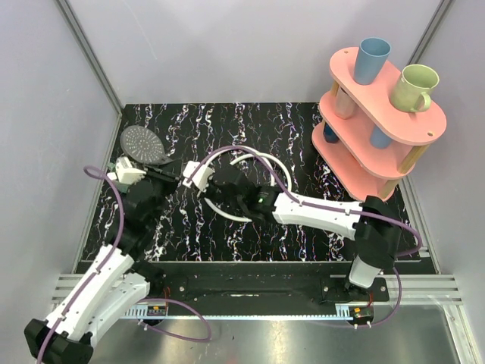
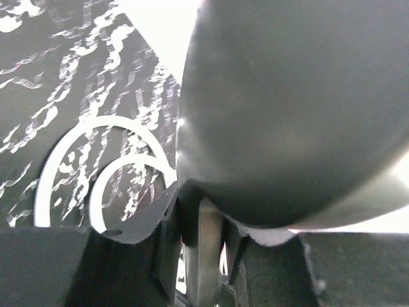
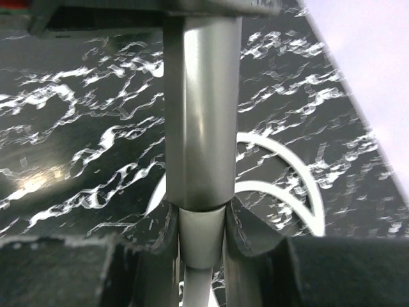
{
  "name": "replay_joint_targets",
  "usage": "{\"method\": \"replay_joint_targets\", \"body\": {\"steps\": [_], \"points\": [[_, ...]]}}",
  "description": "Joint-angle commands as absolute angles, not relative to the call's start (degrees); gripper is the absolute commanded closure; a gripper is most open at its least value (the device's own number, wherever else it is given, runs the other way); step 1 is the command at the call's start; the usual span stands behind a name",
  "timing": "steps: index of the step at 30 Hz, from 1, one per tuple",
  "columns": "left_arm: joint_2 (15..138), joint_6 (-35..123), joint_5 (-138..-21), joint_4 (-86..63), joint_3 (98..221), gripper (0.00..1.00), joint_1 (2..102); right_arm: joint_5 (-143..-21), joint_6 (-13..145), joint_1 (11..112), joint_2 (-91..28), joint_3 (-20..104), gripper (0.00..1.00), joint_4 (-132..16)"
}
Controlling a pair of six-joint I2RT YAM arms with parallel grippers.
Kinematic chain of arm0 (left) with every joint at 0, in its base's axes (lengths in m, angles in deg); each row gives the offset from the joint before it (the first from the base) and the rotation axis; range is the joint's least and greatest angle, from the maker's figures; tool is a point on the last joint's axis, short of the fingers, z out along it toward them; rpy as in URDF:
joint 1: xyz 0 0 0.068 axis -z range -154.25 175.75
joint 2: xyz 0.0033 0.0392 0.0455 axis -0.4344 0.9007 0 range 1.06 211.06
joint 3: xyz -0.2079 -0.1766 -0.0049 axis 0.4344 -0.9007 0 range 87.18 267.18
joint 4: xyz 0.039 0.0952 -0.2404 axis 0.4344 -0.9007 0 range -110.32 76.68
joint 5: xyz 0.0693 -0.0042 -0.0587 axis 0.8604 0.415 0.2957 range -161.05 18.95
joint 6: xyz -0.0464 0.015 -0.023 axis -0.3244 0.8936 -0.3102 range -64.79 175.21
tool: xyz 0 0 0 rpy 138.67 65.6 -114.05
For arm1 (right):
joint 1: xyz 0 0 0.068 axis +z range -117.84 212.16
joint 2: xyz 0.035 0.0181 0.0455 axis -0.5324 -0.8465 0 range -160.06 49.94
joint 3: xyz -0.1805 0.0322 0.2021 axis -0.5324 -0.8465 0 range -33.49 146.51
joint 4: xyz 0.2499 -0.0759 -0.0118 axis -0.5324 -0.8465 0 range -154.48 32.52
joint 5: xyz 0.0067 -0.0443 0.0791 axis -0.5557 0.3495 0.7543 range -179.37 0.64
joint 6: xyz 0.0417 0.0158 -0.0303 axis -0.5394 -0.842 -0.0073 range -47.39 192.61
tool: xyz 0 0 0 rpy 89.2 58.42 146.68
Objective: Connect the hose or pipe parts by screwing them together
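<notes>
dark grey shower head (image 2: 294, 109) touches thin white looped hose (image 2: 105, 121).

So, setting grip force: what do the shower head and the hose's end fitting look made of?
The shower head: dark grey, satin sheen, soft highlights; likely coated plastic, possibly metal. The end fitting: pale, smooth, dull gloss; plastic or brushed metal, unclear.

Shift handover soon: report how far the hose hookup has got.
Done: the left end effector grips the shower head by its handle, and the right end effector has the hose fitting butted against the handle end. In hand: aligning that joint. Remaining: screwing it home; a seam shows between them.
</notes>
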State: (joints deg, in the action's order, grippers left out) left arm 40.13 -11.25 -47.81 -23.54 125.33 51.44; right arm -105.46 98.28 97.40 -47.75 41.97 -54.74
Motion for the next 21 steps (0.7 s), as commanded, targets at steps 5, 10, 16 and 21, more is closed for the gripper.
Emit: {"method": "replay_joint_targets", "body": {"steps": [5,10,16,21], "points": [[33.8,6.8,-63.3,33.0,97.8,1.00,52.0,-63.0,74.2,80.5,-43.7,41.8,1.00,-44.9],[41.7,11.3,-69.3,53.5,92.0,1.00,51.9,-43.8,68.0,73.5,-45.8,39.5,1.00,-36.5],[48.8,7.1,-67.5,57.4,91.9,1.00,52.0,-46.2,67.1,72.1,-43.9,36.7,0.59,-40.2],[43.8,-1.5,-56.4,17.3,105.9,1.00,52.2,-57.8,76.3,72.2,-38.6,33.3,0.20,-46.7]]}}
